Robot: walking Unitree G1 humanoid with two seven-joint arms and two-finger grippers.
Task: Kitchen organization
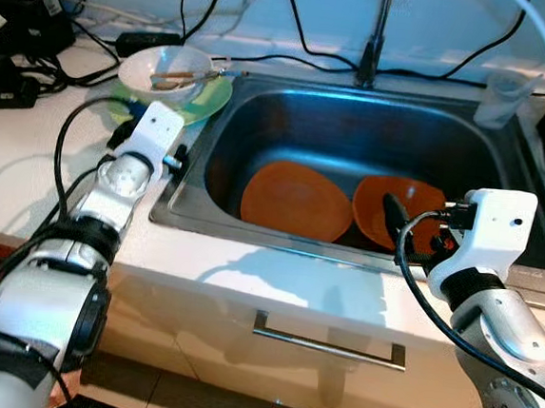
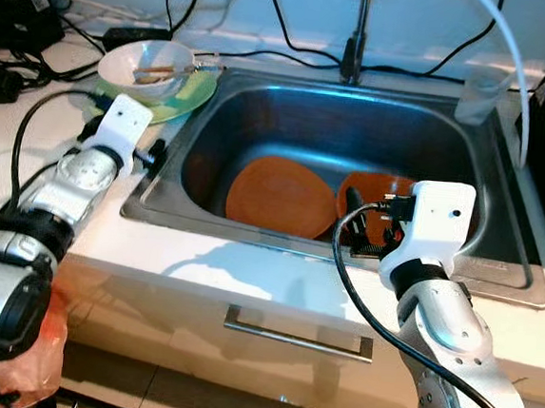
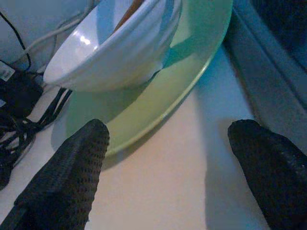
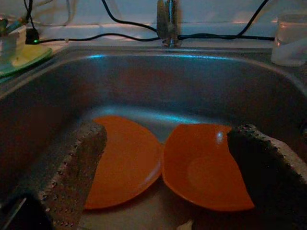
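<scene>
Hovering wide open, the right tool [image 4: 165,177] faces two orange plates [image 4: 206,167]; the left tool [image 3: 168,172], wide too, nears a green plate [image 3: 158,96].

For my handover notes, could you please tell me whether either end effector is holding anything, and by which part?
Nothing is held. The left end effector is open near the green plate; the right end effector is open above the orange plates in the sink.

A white counter [image 1: 29,145] tops a cream drawer [image 1: 270,342] below a pale wall [image 1: 441,18].
</scene>
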